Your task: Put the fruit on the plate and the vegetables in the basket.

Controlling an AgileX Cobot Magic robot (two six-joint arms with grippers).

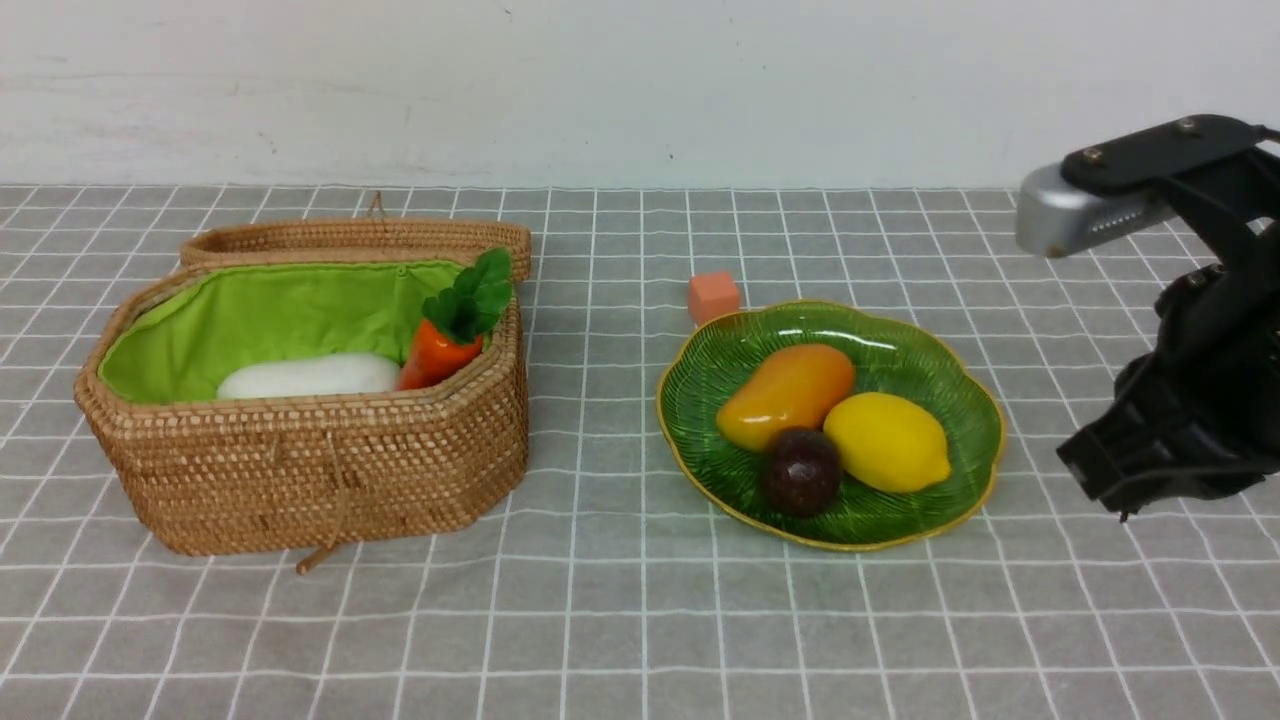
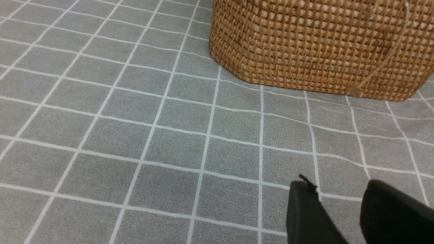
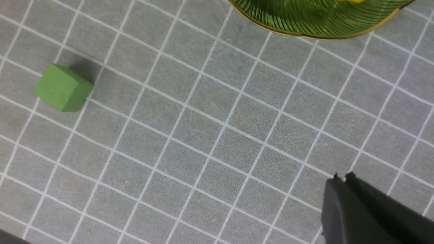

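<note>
On plate (image 1: 960, 385), three fruits (image 1: 787, 394); two vegetables (image 1: 310, 376) visible in basket (image 1: 300, 470); right fingers (image 3: 342, 177) closed, empty; left fingers (image 2: 307, 203) apart, empty.

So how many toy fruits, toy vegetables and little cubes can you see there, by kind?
Toy fruit on the green glass plate: 3 (orange-yellow mango, yellow lemon, dark maroon round fruit)
Toy vegetables showing in the woven wicker basket: 2 (white radish, orange carrot)
Cubes: 2 (orange-pink cube, green cube)
Total: 7

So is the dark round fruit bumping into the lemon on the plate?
Touching. In the front view the dark round fruit presses against the lemon with no green plate showing between them.
</note>
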